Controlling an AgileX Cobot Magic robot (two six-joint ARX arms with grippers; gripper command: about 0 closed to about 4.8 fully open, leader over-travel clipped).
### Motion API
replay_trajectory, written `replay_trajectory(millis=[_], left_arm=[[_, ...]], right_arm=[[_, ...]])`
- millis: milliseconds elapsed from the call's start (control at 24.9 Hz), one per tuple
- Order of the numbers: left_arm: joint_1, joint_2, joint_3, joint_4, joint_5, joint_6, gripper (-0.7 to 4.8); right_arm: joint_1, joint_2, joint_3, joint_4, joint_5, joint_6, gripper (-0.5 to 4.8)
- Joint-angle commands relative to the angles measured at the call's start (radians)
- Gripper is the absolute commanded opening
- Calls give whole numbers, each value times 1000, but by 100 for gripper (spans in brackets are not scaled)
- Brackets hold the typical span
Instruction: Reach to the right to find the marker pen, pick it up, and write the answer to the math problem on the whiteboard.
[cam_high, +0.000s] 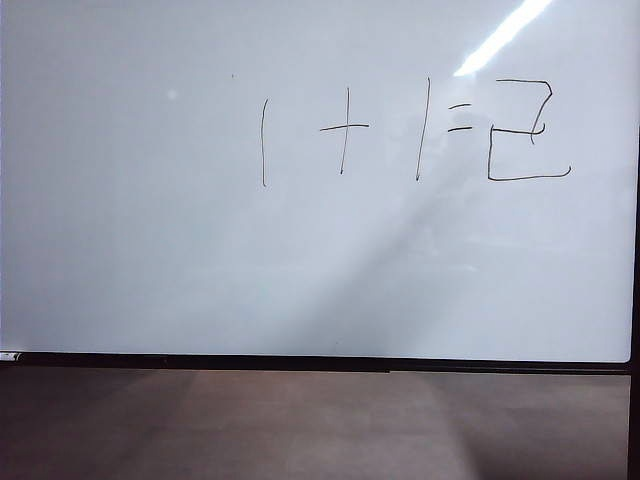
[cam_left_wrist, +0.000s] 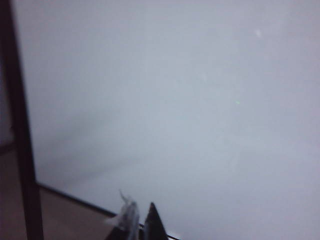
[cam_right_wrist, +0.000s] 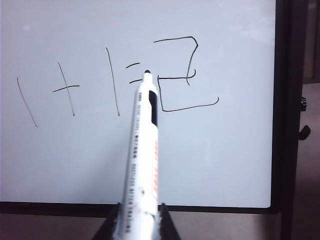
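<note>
Fingers (cam_right_wrist: 165, 220) of the right gripper (cam_right_wrist: 140, 222) pinch the pen (cam_right_wrist: 142, 165) by its lower barrel, one dark finger on each side. Beyond them the white barrel with its black and red print runs up to a dark tip that points at the whiteboard (cam_right_wrist: 225, 160). How near the tip stands to the surface cannot be told; seen from the wrist, it overlaps the board between the equals sign and the answer (cam_right_wrist: 182, 75). Past the fingertips the problem (cam_right_wrist: 75, 90) reads one plus one equals, and the boxy two sits beside it, close to the board's black frame. In the exterior view the same writing (cam_high: 360, 130) and two (cam_high: 525, 130) lie high on the glossy board (cam_high: 200, 260), under a bright light streak; no arm shows there.

Left gripper (cam_left_wrist: 139, 220): only two tips show, cut off by the picture's edge, close together with a narrow gap and nothing visible between them. Ahead of them is blank, blurred board (cam_left_wrist: 175, 100), its dark frame corner to one side, with brown surface beyond.
</note>
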Motion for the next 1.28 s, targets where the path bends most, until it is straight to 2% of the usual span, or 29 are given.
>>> replay_trajectory(millis=[40, 160, 281, 521, 842, 1002, 1283], left_arm=[[23, -85, -87, -18, 82, -75, 27], [26, -123, -150, -18, 158, -74, 27], [16, -134, -203, -18, 184, -73, 27], [-55, -142, -295, -14, 182, -7, 27], [-86, -186, -373, -5, 192, 18, 27], [-107, -186, -408, 6, 167, 17, 27], [-113, -186, -407, 23, 162, 39, 27]], right_arm=[[1, -1, 3, 16, -2, 0, -1], [2, -1, 3, 16, -2, 0, -1], [1, 0, 3, 16, -2, 0, -1], [1, -1, 3, 16, -2, 0, -1], [1, -1, 3, 16, -2, 0, -1], [1, 0, 3, 16, -2, 0, -1], [1, -1, 3, 16, -2, 0, -1]])
